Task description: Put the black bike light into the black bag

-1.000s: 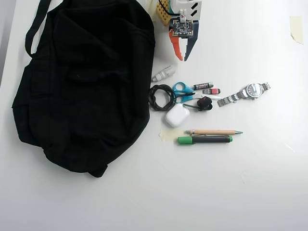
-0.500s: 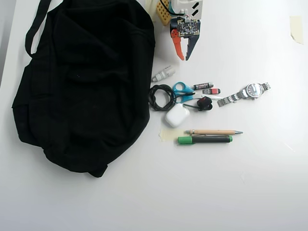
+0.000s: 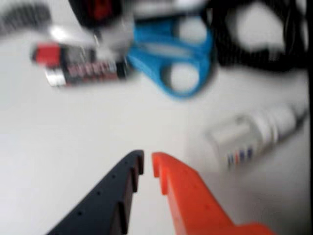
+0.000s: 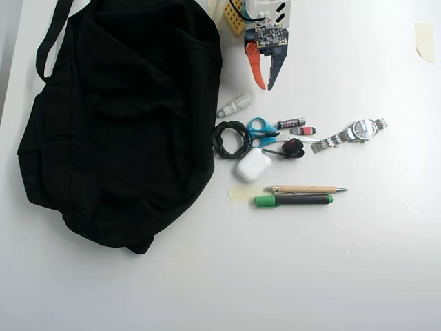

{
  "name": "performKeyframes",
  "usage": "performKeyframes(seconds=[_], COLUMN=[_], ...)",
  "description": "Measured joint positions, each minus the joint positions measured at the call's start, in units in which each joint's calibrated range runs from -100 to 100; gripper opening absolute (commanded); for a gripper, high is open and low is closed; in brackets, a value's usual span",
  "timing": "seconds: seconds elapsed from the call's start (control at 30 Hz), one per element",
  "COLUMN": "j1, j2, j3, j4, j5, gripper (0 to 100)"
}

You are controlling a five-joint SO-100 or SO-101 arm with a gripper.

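In the overhead view the black bike light [image 4: 293, 147] lies among small items right of centre, a rounded black lump with a red spot. The wrist view shows it blurred at the top edge [image 3: 99, 8]. The black bag [image 4: 117, 117] fills the left half of the overhead view, with its strap at the top left. My gripper [image 4: 264, 87] hovers at the top centre, above the items and well short of the light. Its orange and dark fingers [image 3: 147, 157] leave only a thin slit, with nothing between them.
Blue scissors [image 4: 260, 129], a coiled black cable [image 4: 230, 139], a black-and-red stick [image 4: 291, 124] and a white bottle [image 4: 235, 105] lie between gripper and light. A white earbud case [image 4: 253, 165], watch [image 4: 350, 133], pencil [image 4: 305, 189] and green marker [image 4: 293, 200] lie nearby.
The gripper has shifted slightly down the overhead view toward the small items and turned a little. The objects and the bag have not moved.
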Motion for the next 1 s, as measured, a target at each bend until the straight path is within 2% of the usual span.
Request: performKeyframes(seconds=[0.13,0.43,0.77,1.0], j1=[0.0,-2.7,-4.2,-4.5], j2=[0.0,0.0,0.1,12.3], j3=[-1.2,-6.8,-7.4,-14.6], j4=[-5.9,-7.7,-16.6,-19.1], j5=[0.0,0.0,0.0,0.0], gripper=[2,4,7,7])
